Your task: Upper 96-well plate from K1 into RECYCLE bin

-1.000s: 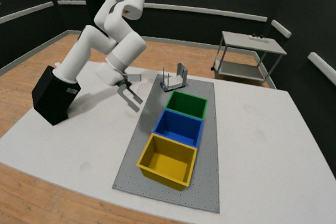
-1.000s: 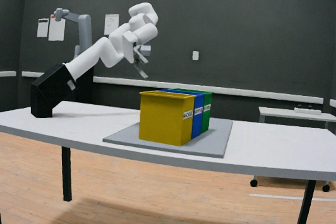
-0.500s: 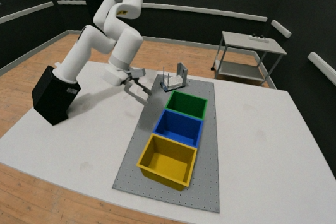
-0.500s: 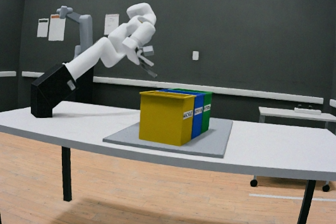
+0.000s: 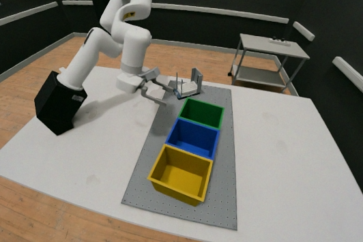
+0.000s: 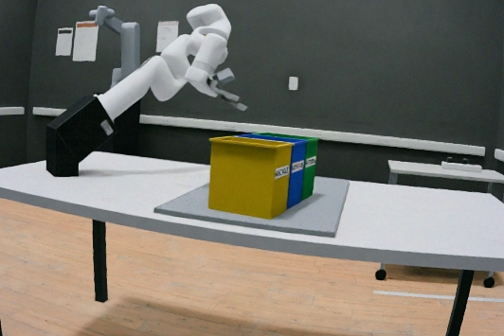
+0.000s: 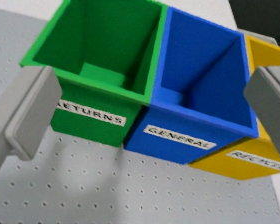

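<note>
- Apparently, the pincer (image 5: 170, 98) (image 6: 238, 101) (image 7: 153, 104) stood partly open and held nothing, its 2 fingers well apart above the desk (image 5: 280, 146) (image 6: 403, 222) (image 7: 211, 10).
- The upper plate (image 5: 190, 87) sat in the stack rack K1 (image 5: 197, 76), beyond the green bin (image 5: 205, 112) (image 6: 309, 181) (image 7: 81, 125); its seam with the lower plate could not be made out.
- It looked light and fairly stiff, likely smooth plastic, so a loose or tilted hold might have let it slip.
- The best hold seemed to be 2 opposite side walls, level and gently squeezed, high enough to leave plate 2 alone.
- A straight lift was called for, clear of the rack's posts.
- All 3 bins stood upright, the blue bin (image 5: 194, 144) (image 6: 297, 185) (image 7: 163, 147) between green and the yellow bin (image 5: 175, 194) (image 6: 248, 175) (image 7: 221, 164), the goal.
</note>
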Robot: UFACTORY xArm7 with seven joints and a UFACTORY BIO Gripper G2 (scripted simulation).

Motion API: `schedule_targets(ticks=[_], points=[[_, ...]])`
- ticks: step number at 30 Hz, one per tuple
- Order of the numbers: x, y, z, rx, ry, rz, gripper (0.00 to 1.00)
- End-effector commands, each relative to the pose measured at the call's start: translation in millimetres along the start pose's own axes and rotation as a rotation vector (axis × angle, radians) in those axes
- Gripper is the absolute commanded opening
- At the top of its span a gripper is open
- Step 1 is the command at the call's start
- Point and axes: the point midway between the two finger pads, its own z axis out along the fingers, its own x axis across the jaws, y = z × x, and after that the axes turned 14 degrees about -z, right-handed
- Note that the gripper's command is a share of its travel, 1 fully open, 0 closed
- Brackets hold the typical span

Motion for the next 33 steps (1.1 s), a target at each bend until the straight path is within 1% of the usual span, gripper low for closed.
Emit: schedule_targets(ticks=[1,3,4,5,10,11,24,30,32,33], points=[[10,12.4,3,-0.090,-0.018,0.080,0.37],[16,20.3,5,-0.138,-0.030,0.125,0.37],[17,21.8,5,-0.152,-0.033,0.137,0.37],[17,21.8,5,-0.152,-0.033,0.137,0.37],[29,39.7,7,-0.262,-0.063,0.236,0.37],[29,40.3,7,-0.275,-0.067,0.247,0.37],[29,40.3,8,-0.275,-0.067,0.247,0.37],[57,49.9,10,-0.346,0.119,0.218,0.37],[57,49.9,10,-0.346,0.119,0.218,0.37],[62,51.5,11,-0.357,0.150,0.213,0.37]])
